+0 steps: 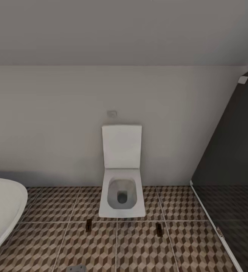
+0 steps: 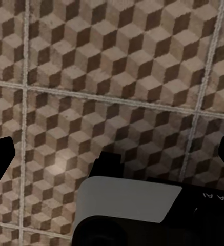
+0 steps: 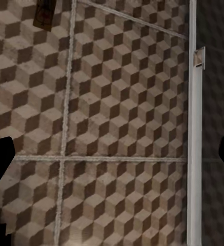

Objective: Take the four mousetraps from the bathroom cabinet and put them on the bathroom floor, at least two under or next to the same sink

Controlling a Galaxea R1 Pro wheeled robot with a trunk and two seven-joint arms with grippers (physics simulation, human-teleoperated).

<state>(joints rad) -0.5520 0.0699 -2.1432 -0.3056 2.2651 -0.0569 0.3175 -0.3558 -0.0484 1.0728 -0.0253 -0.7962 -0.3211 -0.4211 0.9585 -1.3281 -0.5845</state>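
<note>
Head view: a white square-bowled toilet (image 1: 121,196) with its lid raised stands against the pale wall at frame centre. The bathroom floor (image 1: 63,241) of cube-patterned tiles spans the lower third of the frame. Two mousetraps lie on it just in front of the toilet: one (image 1: 88,225) at lower centre-left, the other (image 1: 159,229) at lower centre-right, well apart from each other and both on the same tiled surface. The curved rim of a white bathroom sink enters at the lower left. A dark glass shower panel (image 1: 230,170) with a pale bottom rail occupies the right side. A small grey part (image 1: 76,268) shows at the bottom edge; what it is cannot be told.

Left wrist view: the left end effector (image 2: 112,159) faces the tiled floor, its dark fingertips at opposite frame edges, set wide apart, nothing between them.

Right wrist view: the right end effector (image 3: 112,159) is likewise spread, holding nothing, over the floor beside the shower rail (image 3: 194,128). A mousetrap (image 3: 44,14) lies at the upper left, partly cut by the frame.
</note>
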